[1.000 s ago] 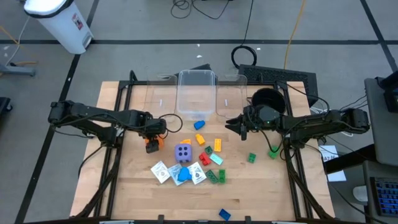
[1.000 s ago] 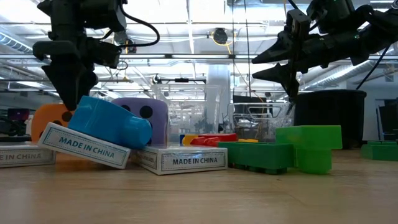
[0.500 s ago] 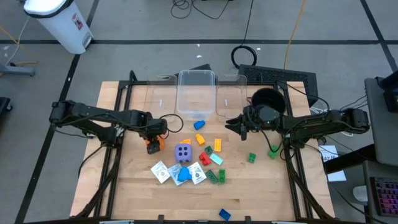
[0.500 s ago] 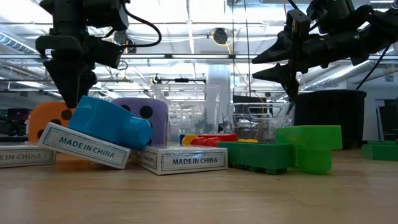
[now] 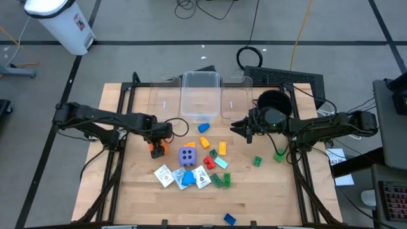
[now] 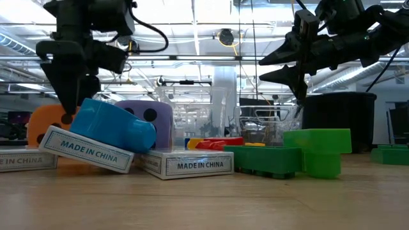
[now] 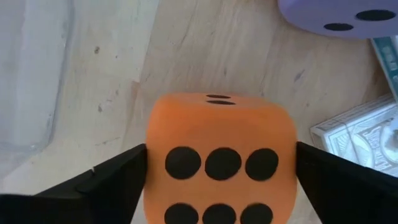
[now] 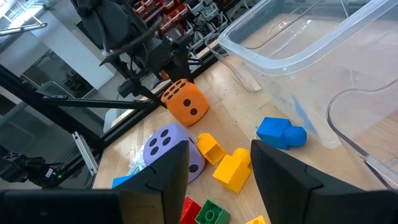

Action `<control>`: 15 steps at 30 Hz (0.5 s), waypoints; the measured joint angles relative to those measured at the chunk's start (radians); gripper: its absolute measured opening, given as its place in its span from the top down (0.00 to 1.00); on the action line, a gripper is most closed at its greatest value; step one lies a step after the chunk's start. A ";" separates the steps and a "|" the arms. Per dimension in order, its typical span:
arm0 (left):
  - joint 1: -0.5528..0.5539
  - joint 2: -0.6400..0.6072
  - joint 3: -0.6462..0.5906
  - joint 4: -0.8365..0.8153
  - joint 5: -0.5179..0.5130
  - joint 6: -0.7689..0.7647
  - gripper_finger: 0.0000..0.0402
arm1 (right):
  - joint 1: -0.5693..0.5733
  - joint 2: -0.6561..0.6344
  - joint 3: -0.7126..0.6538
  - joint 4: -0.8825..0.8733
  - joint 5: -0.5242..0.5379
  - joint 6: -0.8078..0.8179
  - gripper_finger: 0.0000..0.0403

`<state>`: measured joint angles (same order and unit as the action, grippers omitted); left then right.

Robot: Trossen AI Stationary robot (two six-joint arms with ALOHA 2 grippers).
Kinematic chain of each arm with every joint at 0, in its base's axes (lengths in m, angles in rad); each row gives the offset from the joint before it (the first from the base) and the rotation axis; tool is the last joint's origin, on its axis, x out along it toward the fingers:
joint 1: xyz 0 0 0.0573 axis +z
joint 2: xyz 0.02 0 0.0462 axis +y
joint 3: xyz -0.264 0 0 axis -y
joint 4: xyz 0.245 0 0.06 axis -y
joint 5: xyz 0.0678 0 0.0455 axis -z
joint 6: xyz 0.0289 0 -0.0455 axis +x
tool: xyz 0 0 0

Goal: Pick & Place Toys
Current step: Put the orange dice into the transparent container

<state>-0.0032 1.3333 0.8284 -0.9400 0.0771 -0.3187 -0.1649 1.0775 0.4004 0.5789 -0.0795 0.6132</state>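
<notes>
Desk point(image 5: 140, 191) boards are carrying everything, with clear bins point(image 5: 201, 95) sitting along the 12 o'clock edge and a black pot point(image 5: 273, 102) standing at about 2 o'clock. Both dark arms are reaching inward from 9 and 3 o'clock.

The left claw point(image 5: 156, 147) is hanging over the orange die point(image 5: 156, 148), at roughly 9 o'clock from the toy cluster; in the left wrist view its fingers point(image 7: 106, 180) are standing wide on either side of the die point(image 7: 219, 158), and whether they are touching it cannot be told. The die is resting on the desk, three dots showing in a row on its near face.

The right claw point(image 5: 236, 126) is hovering above the desk at about 1 o'clock from the cluster, its fingers point(image 8: 158, 177) partly parted with nothing between them.

At the desk's centre the purple die point(image 5: 187, 156) is sitting just beside white card boxes point(image 5: 164, 175) and a light-blue brick point(image 5: 186, 179) at its 6 o'clock. Yellow bricks point(image 5: 223, 149), a blue brick point(image 5: 203, 128) near the bins, red and green bricks point(image 5: 220, 180) are lying around it. Two green bricks point(image 5: 257, 161) are lying apart at 3 o'clock, and a blue one point(image 5: 229, 219) is lying alone at 6 o'clock.
</notes>
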 joint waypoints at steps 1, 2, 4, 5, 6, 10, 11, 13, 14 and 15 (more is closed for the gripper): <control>0.000 0.016 0.000 0.003 0.003 0.000 0.02 | 0.000 0.000 0.000 -0.001 0.000 0.000 0.59; -0.001 0.031 0.001 0.008 0.006 0.000 0.02 | 0.000 0.000 0.000 -0.002 0.000 0.000 0.59; -0.001 0.053 0.003 0.007 0.006 0.001 0.03 | 0.000 0.000 0.000 -0.003 -0.002 0.000 0.59; -0.001 0.063 0.003 0.007 0.006 0.002 0.04 | 0.000 0.000 0.000 -0.004 -0.002 0.000 0.59; -0.001 0.070 0.004 0.007 0.006 0.003 0.04 | 0.000 0.000 0.000 -0.007 -0.002 0.000 0.59; 0.000 0.078 0.004 0.007 0.007 0.033 0.03 | 0.000 0.000 0.000 -0.008 -0.003 0.001 0.59; 0.000 0.079 0.002 0.007 0.010 0.044 0.03 | 0.000 0.000 0.000 -0.008 -0.003 0.001 0.59; 0.000 0.079 0.002 0.005 0.016 0.056 0.03 | 0.000 0.000 0.000 -0.008 -0.003 0.000 0.59; 0.000 0.079 0.002 0.004 0.018 0.057 0.05 | 0.000 0.000 0.000 -0.008 -0.003 0.000 0.59; 0.000 0.079 0.002 0.004 0.019 0.058 0.06 | 0.000 0.000 0.000 -0.008 -0.003 0.000 0.59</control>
<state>-0.0032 1.4124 0.8303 -0.9363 0.0966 -0.2606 -0.1646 1.0775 0.4004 0.5709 -0.0822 0.6131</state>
